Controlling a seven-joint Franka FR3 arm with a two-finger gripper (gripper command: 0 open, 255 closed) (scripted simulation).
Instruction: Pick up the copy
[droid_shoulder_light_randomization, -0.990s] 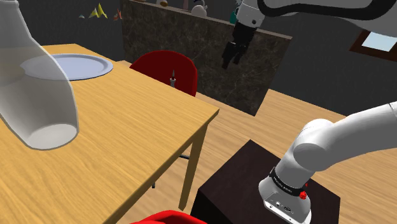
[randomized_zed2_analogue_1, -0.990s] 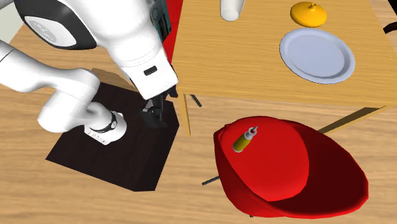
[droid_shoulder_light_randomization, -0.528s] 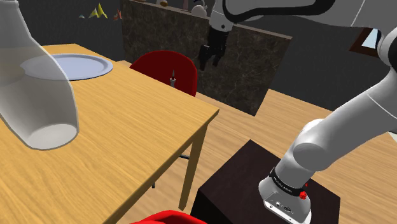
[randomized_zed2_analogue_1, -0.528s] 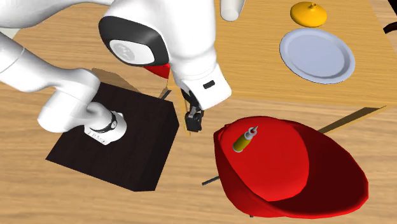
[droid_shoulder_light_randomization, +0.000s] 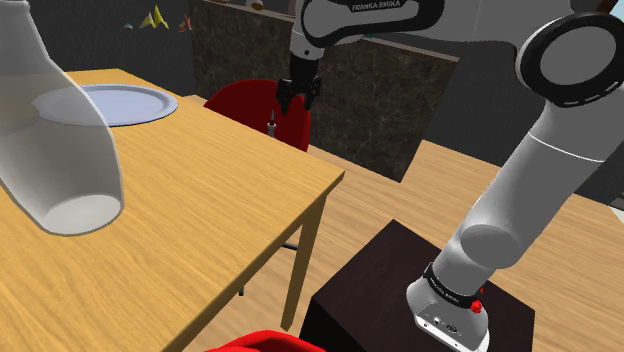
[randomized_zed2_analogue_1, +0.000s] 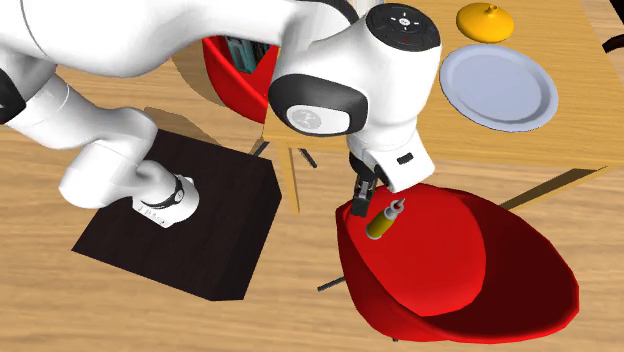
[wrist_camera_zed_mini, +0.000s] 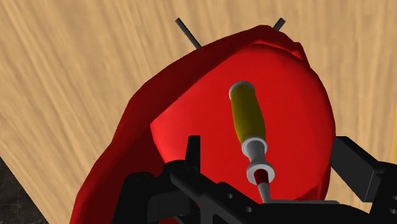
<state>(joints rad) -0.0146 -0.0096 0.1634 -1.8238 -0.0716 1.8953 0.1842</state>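
**OPERATOR:** What does this step want from me?

**SPOTTER:** You're on the approach, as I read it. Your gripper (randomized_zed2_analogue_1: 360, 197) is wide open and empty, poised over the red chair (randomized_zed2_analogue_1: 455, 275). Aim for the thick yellow grip and not the thin metal shaft, which would probably slip. The fingers look set to close across the tool's length, so hold that wrist angle. Carry the hand forward along the tool, then come down straight. The seat is curved, so a nudge could roll the tool; stop before the fingertips press into the seat, and only then close.

**OPERATOR:** Place it for me, left to right.

**SPOTTER:** In the second exterior view the dark stand (randomized_zed2_analogue_1: 190, 235) sits at left, then comes your gripper at the chair's rim. Just beside the gripper, on the seat, is the yellow-handled tool (randomized_zed2_analogue_1: 381, 221), a screwdriver by the look of it, with its metal tip pointing toward the table (randomized_zed2_analogue_1: 520, 140). The grey plate (randomized_zed2_analogue_1: 498, 85) on that table is well apart.

**OPERATOR:** And from the hand itself?

**SPOTTER:** In the wrist view the left finger, the tool (wrist_camera_zed_mini: 247, 121) and the right finger run across in that order. The tool touches neither finger of the gripper (wrist_camera_zed_mini: 270, 145). Its tip is nearest the hand, and its handle reaches out beyond the fingertips over the red seat (wrist_camera_zed_mini: 184, 127).
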